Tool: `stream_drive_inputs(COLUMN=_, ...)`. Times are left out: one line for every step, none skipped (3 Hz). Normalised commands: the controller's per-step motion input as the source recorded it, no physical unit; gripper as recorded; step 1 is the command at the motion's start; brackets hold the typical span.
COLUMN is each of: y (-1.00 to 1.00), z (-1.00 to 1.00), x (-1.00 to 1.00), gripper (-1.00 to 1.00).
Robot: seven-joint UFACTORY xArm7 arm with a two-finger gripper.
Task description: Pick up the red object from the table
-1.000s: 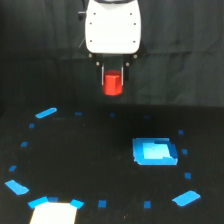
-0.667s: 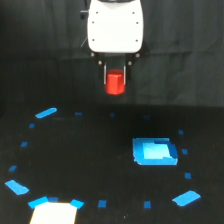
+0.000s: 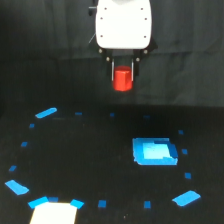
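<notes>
High above the far side of the black surface (image 3: 100, 165), the gripper (image 3: 122, 75) has its jaws clamped on the red block (image 3: 122, 80), apparently holding it clear to complete the pick.

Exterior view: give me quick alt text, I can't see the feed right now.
The gripper holds the red object in the air above the black table. A blue square patch lies below, toward the exterior view's right.
</notes>
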Motion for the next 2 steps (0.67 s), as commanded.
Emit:
stream_drive_inputs(y=-0.08, z=-0.1, x=0.24, gripper=-1.0)
stream_drive_inputs(y=0.11, z=0.1, x=-0.04, gripper=-1.0)
